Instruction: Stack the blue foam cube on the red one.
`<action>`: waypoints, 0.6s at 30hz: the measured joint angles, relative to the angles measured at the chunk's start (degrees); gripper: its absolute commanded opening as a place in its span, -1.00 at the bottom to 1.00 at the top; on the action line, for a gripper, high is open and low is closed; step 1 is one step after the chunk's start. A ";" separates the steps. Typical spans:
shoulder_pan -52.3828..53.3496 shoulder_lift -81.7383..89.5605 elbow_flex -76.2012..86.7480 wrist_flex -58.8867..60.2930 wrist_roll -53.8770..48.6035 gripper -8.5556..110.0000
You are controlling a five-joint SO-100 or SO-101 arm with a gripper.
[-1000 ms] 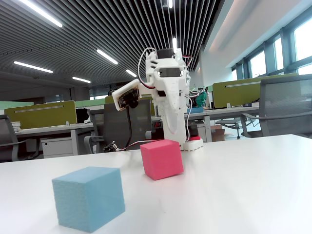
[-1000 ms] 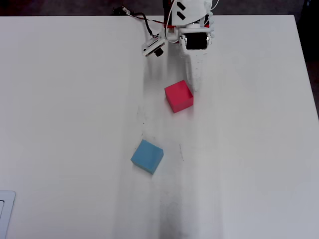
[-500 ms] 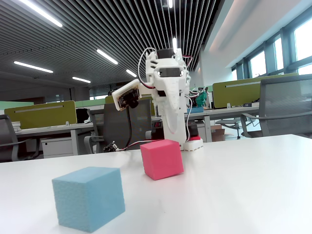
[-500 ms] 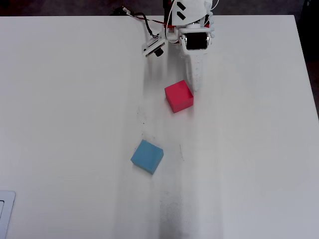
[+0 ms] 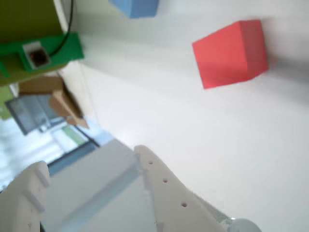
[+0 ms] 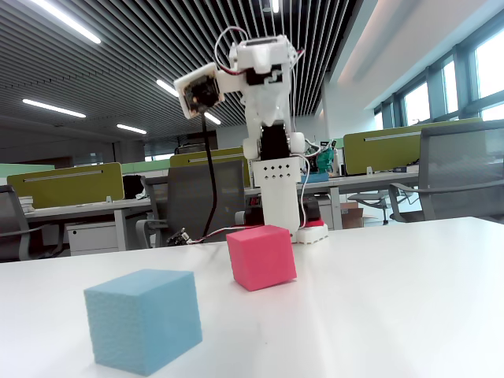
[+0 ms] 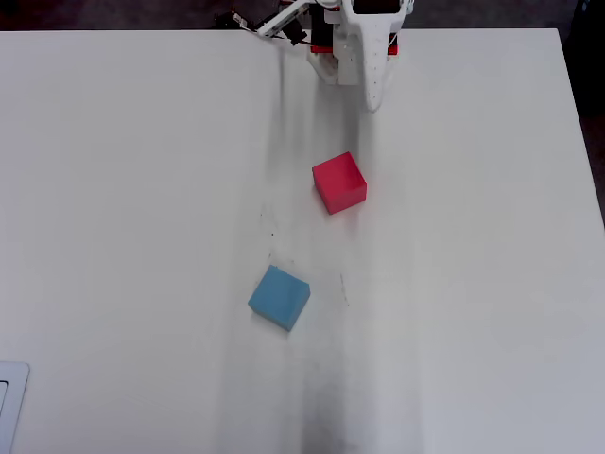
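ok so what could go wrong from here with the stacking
The red cube lies between the gripper and the blue cube, so reaching over could knock it. Both cubes sit turned at different angles on the table, so the blue cube may land skewed on top and slip off.

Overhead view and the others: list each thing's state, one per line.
blue cube: flat on the table, alone, untouched.
red cube: flat on the table, nothing stacked on it.
tool: raised near the arm's base, holding nothing; open or shut unclear.
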 measured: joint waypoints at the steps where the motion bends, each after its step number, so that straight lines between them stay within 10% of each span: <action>1: 0.70 -3.34 -3.16 0.88 0.35 -0.41; 18: 13.45 -54.93 -45.00 10.28 4.13 -0.32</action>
